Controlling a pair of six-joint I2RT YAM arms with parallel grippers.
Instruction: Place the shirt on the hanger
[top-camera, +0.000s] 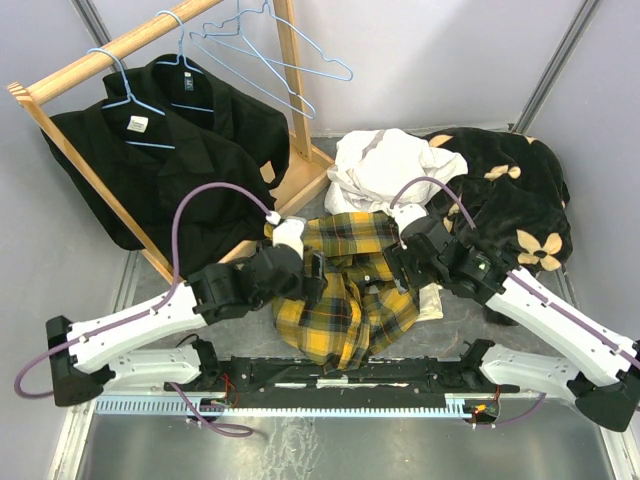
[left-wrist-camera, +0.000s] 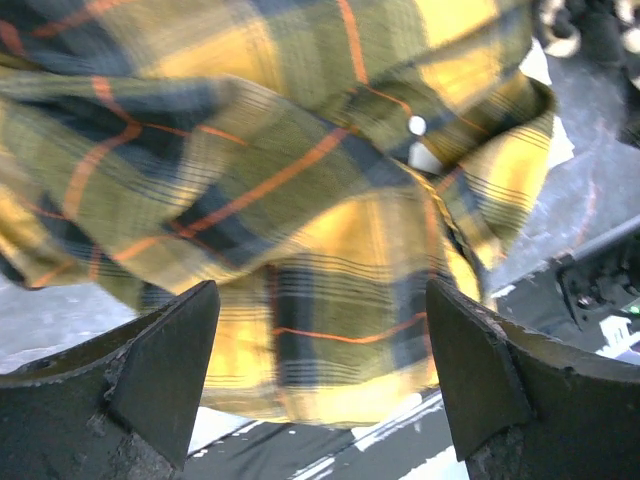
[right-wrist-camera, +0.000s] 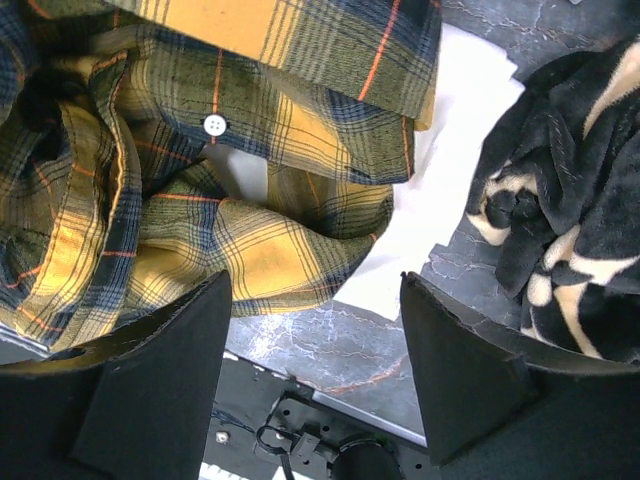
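The yellow-and-black plaid shirt (top-camera: 345, 295) lies crumpled on the table between my two arms. My left gripper (top-camera: 318, 273) is open at the shirt's left side. In the left wrist view the shirt (left-wrist-camera: 300, 180) fills the frame, and its lower edge hangs between the spread fingers of that gripper (left-wrist-camera: 320, 375). My right gripper (top-camera: 389, 262) is open at the shirt's right side. In the right wrist view that gripper (right-wrist-camera: 315, 375) is over bare table just below the shirt (right-wrist-camera: 200, 190). Empty light-blue wire hangers (top-camera: 280, 62) hang on the rack at the back.
A wooden rack (top-camera: 115, 48) at the back left carries two black shirts (top-camera: 170, 160) on hangers. A cream-white shirt (top-camera: 375, 165) and a black floral fabric (top-camera: 515, 200) lie at the back right, both also in the right wrist view (right-wrist-camera: 440, 170) (right-wrist-camera: 560, 190). The arm mounting bar (top-camera: 330, 375) runs along the near edge.
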